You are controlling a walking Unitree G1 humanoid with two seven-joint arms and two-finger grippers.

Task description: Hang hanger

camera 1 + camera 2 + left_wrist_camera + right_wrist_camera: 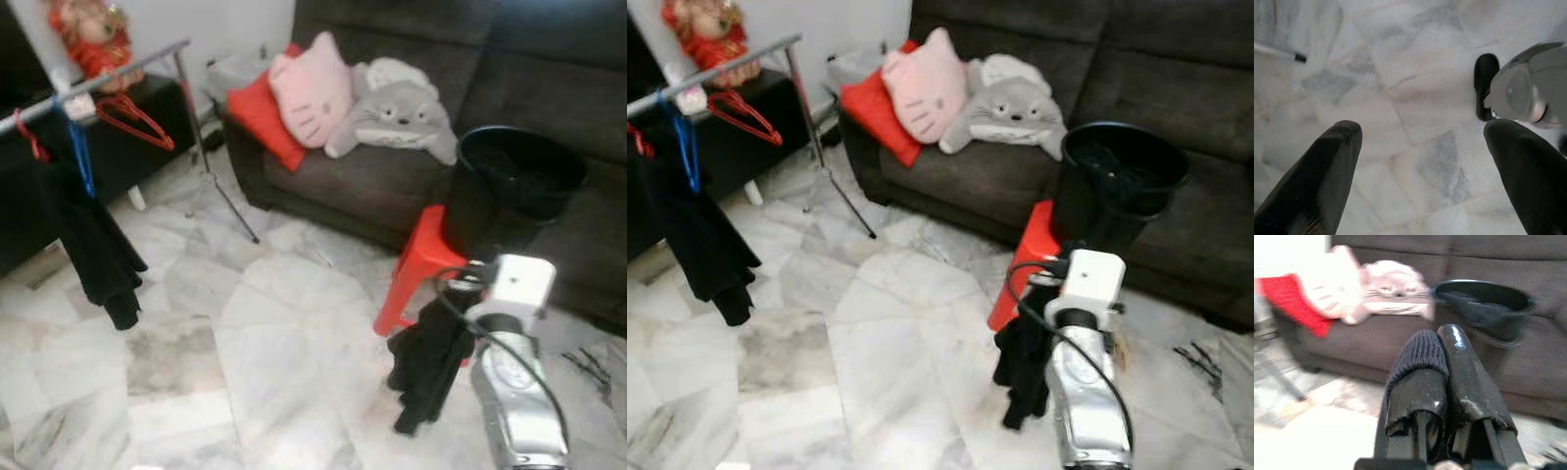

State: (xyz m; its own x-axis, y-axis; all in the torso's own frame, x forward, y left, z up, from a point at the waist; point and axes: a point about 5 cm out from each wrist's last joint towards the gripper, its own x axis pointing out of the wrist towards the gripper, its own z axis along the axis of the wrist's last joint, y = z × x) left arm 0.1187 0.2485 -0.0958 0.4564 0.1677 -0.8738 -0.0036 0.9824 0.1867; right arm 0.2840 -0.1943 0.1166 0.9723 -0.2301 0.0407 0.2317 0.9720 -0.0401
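My right gripper (1442,340) is shut on a dark knitted garment (1418,352). In the left eye view that black garment (426,362) hangs limp from the right arm's end, low above the marble floor beside the red stool. I cannot make out a hanger inside it. The silver clothes rail (98,78) stands far off at the upper left. It carries a red hanger (132,117) and a blue hanger (83,157) with another black garment (93,245). My left gripper (1422,129) is open over bare floor, fingers wide apart.
A black bucket (514,176) sits on a red stool (421,259) just beyond my right arm. Behind it, the dark sofa (372,176) holds a red cushion, a pink cat pillow and a grey plush. The rack's legs (225,206) splay across the floor.
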